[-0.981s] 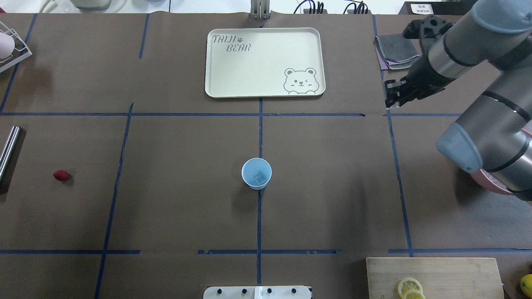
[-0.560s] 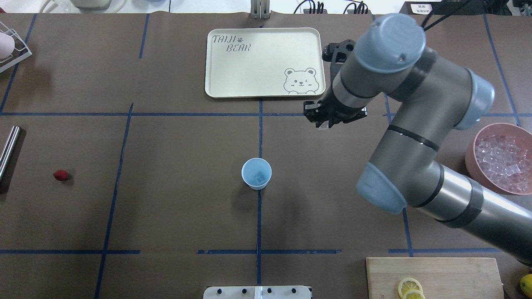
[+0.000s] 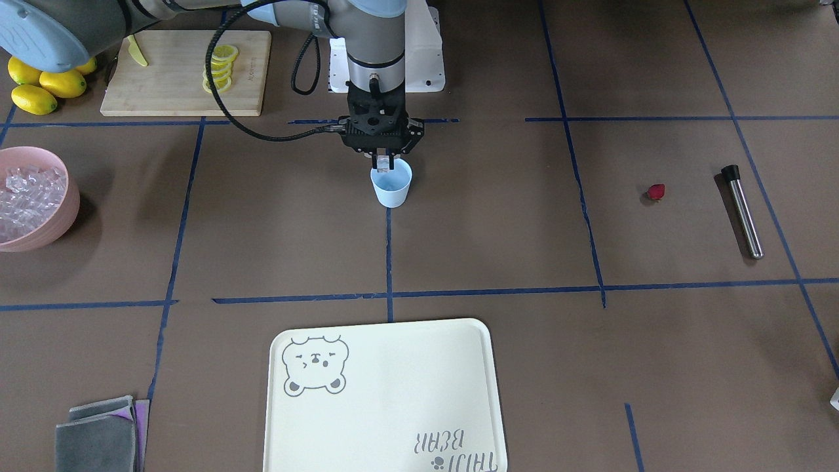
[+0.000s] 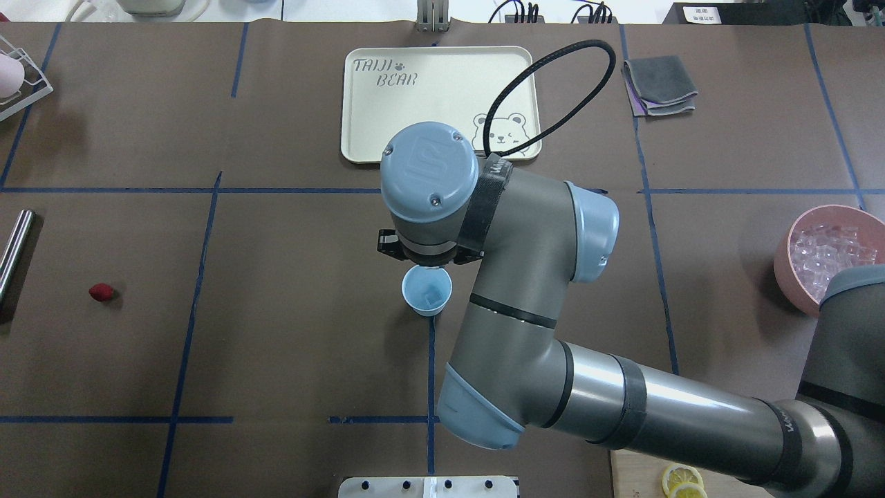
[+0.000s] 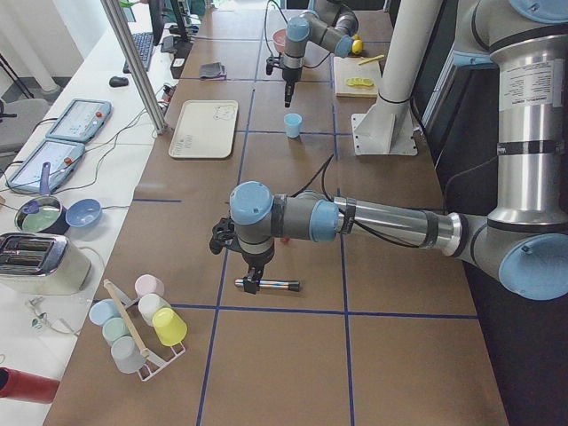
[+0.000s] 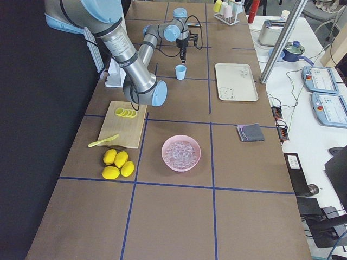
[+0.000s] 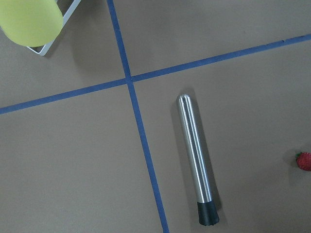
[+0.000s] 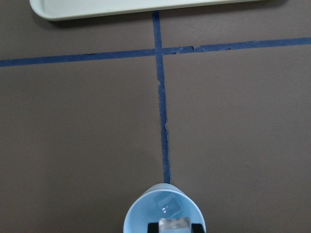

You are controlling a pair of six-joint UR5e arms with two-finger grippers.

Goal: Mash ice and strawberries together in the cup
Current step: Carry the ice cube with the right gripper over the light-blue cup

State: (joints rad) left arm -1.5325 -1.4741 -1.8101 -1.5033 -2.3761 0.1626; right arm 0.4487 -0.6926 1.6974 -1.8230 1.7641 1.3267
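At the table's far left, the left claw (image 5: 253,277) hangs over a steel rod (image 7: 197,160) that lies flat beside a blue tape line. Only the side view shows this claw, so I cannot tell whether its fingers are apart or together. A wire rack (image 4: 28,86) sits at the far-left corner. Just right of the rod and apart from it, the strawberry (image 4: 101,292) lies on the bare table (image 4: 290,346), near the left claw and well away from the right one.

At the middle, the cup (image 3: 392,190) stands upright on a tape line, with a second cube (image 8: 166,208) resting on its bottom. The right claw (image 3: 383,162) points straight down directly above the cup's mouth. Its fingers are clamped on a cube (image 8: 175,224), which it holds just over the opening. Beyond the cup lies a cream tray (image 4: 387,104) with a bear drawing.

Farther right, folded grey cloths (image 4: 660,83) sit on the far side. At the right edge a pink bowl (image 3: 65,210) is piled with ice (image 3: 26,196), well apart from the right claw. Near the robot's right corner is a wooden board (image 3: 164,78) with lemon slices (image 3: 219,65), and whole lemons (image 3: 46,82) lie beside it.
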